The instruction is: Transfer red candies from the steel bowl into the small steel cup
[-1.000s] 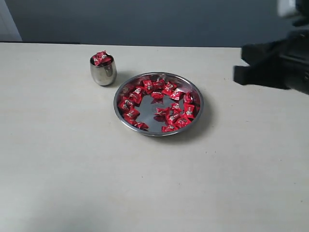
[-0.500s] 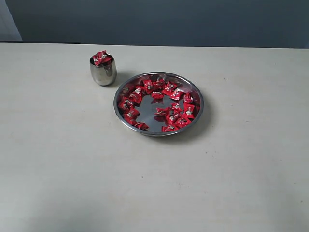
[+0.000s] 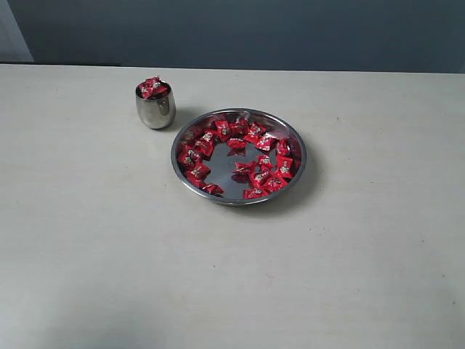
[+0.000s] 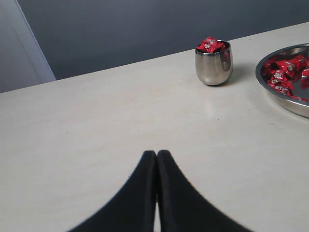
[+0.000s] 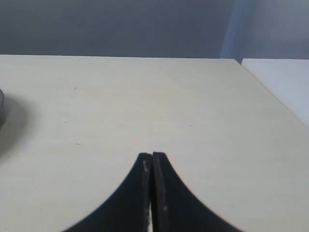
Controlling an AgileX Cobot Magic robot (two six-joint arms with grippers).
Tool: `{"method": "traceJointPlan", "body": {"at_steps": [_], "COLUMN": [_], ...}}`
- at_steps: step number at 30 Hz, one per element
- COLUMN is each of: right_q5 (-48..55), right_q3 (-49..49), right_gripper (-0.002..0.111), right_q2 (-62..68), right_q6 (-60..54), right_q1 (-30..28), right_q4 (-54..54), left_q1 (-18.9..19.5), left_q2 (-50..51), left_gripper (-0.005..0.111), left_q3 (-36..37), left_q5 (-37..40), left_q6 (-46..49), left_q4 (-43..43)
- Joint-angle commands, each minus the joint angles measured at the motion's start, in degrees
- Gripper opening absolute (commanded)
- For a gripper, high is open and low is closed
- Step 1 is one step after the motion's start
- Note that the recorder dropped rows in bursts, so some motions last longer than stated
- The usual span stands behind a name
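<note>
- Where the red candies (image 3: 256,177) lie, most sit in the steel bowl (image 3: 175,156). They have shiny crinkled red wrappers with small white-silver marks, and they are strewn in a loose ring with steel showing at the middle.
- Steel bowl: wide, shallow and low-rimmed with a mirror finish. It stands flat on the table (image 3: 109,262), near the table's middle in the exterior view.
- Small steel cup (image 3: 155,109): rounded sides, no handle, upright. It stands near the bowl on its far-left side, apart from the rim. A few red candies are heaped above its lip.
- Table: pale cream and matte. Its far edge meets a dark grey-blue wall (image 3: 240,33). Open tabletop lies to the left, to the right and on the near side of the bowl.
- My left gripper (image 4: 156,153): black fingers pressed together tip to tip, holding nothing. It hangs over open tabletop, well apart from the cup. Its camera shows the cup and part of the bowl's rim.
- My right gripper (image 5: 151,155): fingers likewise closed on each other, with nothing between them. It is over open tabletop, and the table's corner is in its view.
</note>
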Motion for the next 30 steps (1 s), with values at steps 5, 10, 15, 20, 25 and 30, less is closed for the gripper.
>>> {"method": "traceJointPlan", "body": {"at_steps": [5, 10, 15, 20, 25, 30], "right_q5": [-0.62, -0.62, -0.62, -1.21, -1.21, -1.21], "right_q3": [0.18, 0.18, 0.18, 0.18, 0.18, 0.18], "right_gripper": [-0.001, -0.001, -0.001, -0.001, -0.001, -0.001], "right_q2": [-0.31, -0.31, -0.31, -0.31, -0.31, -0.31], "right_q6": [-1.23, -1.23, -1.23, -1.23, -1.23, -1.23], "right_q1": [-1.01, -1.01, -1.01, -1.01, -1.01, -1.01], "right_q4": [2.18, 2.30, 2.30, 2.30, 2.30, 2.30], "left_q1": [-0.02, -0.02, -0.02, -0.02, -0.02, -0.02], "left_q2": [-0.25, -0.25, -0.25, -0.25, -0.25, -0.25], "left_gripper": [0.000, 0.000, 0.000, 0.000, 0.000, 0.000], "left_q3": [-0.06, -0.06, -0.06, -0.06, -0.06, -0.06], "left_q5": [-0.39, -0.39, -0.39, -0.39, -0.39, -0.39], "left_q6": [-0.31, -0.31, -0.31, -0.31, -0.31, -0.31], "left_q4": [0.14, 0.14, 0.14, 0.14, 0.14, 0.14]}}
